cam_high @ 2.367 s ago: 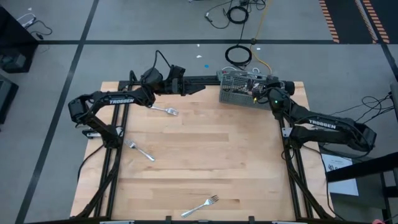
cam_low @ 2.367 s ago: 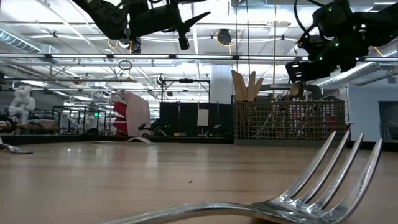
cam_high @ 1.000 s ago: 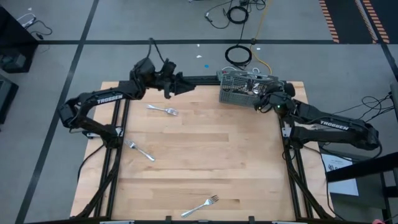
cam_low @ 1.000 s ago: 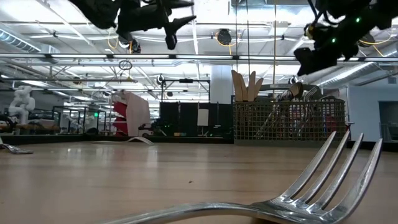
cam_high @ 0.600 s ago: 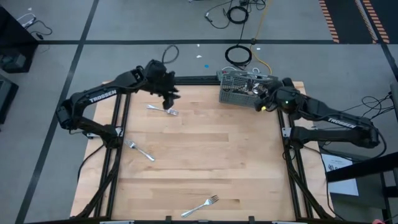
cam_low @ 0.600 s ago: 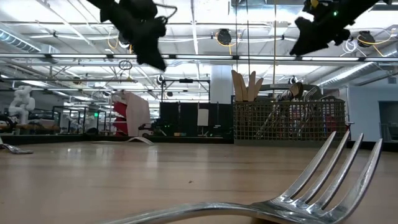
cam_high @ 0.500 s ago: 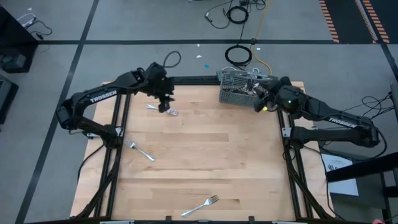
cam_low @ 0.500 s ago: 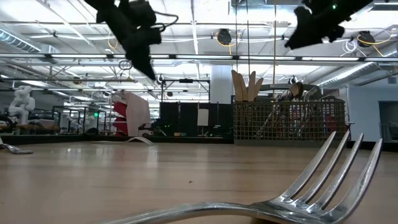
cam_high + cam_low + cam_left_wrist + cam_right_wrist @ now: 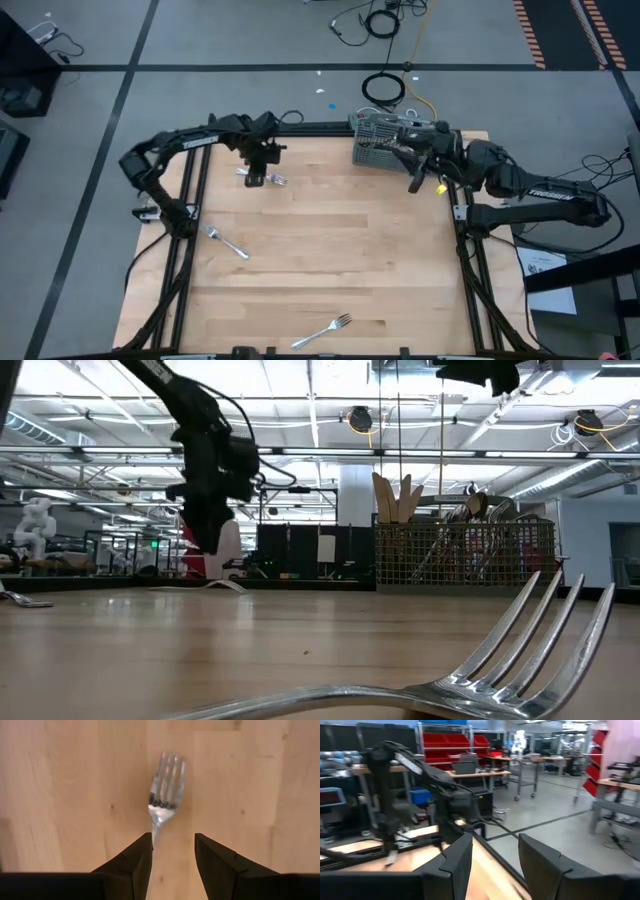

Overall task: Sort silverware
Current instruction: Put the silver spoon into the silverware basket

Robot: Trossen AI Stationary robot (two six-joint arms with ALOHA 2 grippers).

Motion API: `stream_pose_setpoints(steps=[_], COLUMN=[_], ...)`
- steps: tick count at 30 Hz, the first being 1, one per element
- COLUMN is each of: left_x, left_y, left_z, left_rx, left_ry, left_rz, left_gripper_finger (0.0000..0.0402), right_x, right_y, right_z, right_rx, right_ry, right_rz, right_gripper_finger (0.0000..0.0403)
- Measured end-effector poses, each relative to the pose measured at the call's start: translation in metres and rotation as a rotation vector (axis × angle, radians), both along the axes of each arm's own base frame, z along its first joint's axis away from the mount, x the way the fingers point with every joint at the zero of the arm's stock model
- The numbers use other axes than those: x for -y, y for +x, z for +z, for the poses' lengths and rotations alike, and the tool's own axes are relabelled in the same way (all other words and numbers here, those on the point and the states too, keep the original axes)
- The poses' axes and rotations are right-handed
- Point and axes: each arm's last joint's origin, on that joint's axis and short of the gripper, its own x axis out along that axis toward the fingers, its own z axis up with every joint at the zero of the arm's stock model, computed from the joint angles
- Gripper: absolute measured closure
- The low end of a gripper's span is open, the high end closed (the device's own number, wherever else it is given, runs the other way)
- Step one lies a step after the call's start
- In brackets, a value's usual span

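On the pale wooden counter (image 9: pixel 330 250) a slim shiny silver fork (image 9: pixel 165 795) lies flat just beneath the left tool (image 9: pixel 172 851), fingers apart astride its handle; misaligned closing could skid it aside.

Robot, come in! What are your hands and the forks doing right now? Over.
Left hand open, above far fork, not gripping. Right hand open, empty, beside caddy. Three forks loose on table. Nothing blocking.

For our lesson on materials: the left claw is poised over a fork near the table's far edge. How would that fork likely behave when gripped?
The fork looks like polished metal, so it is probably stiff and somewhat slippery. It lies flat on the wooden table, so the left claw's open fingers may struggle to get under its thin handle. It seems unlikely to roll.
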Motion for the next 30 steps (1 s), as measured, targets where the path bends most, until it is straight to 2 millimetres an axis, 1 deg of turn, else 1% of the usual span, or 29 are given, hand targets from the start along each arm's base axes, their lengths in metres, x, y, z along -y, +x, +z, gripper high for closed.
stream_pose_setpoints(steps=[4,6,8,11,18,23,30], left_x=[-0.007,-0.009,-0.009,-0.007,-0.004,-0.002,0.001], left_y=[0.005,0.006,0.005,0.001,-0.004,-0.006,-0.007], left_z=[-0.009,-0.015,-0.022,-0.035,-0.057,-0.067,-0.070], left_rx=[0.011,0.001,-0.039,-0.087,-0.073,-0.057,-0.018], left_ry=[0.013,0.022,0.038,0.038,0.099,0.112,0.089], left_rz=[-0.008,-0.041,-0.074,-0.079,-0.070,-0.068,-0.075], left_gripper_finger=[0.0246,0.0246,0.0246,0.0246,0.0246,0.0246,0.0247], right_x=[-0.008,-0.011,-0.014,-0.016,-0.017,-0.017,-0.017], right_y=[0.002,0.002,0.003,0.003,0.003,0.003,0.003], right_z=[0.000,0.000,0.000,0.000,0.000,0.000,0.000], right_rx=[0.000,0.002,0.003,0.003,0.001,0.000,0.000], right_ry=[0.000,0.000,0.000,0.000,-0.004,-0.005,-0.006], right_rz=[0.046,0.064,0.078,0.091,0.089,0.089,0.088], right_gripper_finger=[0.0252,0.0252,0.0252,0.0252,0.0252,0.0252,0.0252])
